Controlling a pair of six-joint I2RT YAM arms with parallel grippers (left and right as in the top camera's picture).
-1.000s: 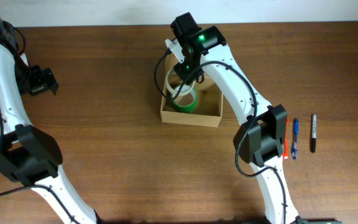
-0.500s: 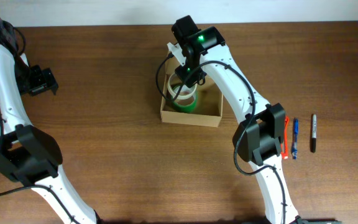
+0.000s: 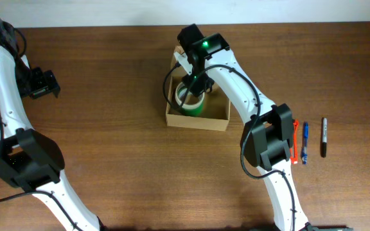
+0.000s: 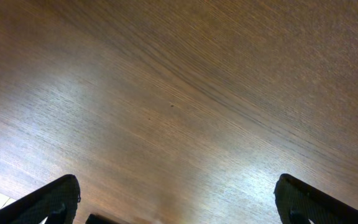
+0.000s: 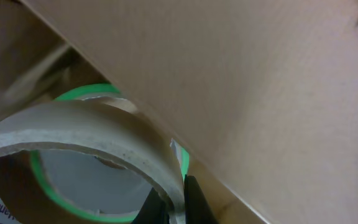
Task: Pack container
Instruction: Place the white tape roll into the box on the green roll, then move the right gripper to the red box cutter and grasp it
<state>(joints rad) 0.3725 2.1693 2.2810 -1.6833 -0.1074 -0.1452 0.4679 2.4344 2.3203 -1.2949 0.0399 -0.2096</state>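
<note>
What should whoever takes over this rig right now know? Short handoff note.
Left gripper: open, empty, over bare table at the far left.
Right gripper: shut on the wall of a tan tape roll, down inside the container.
Done: green tape roll lies in the container.
Left: release the tan roll. Orange item, blue pen and black marker lie outside, right of the container, probably next.

The brown wooden table (image 3: 108, 128) carries three slim items lying parallel near its right side. A blue pen (image 3: 304, 142) lies just beside a black marker (image 3: 324, 136). An orange item (image 3: 295, 154) is partly hidden.
</note>
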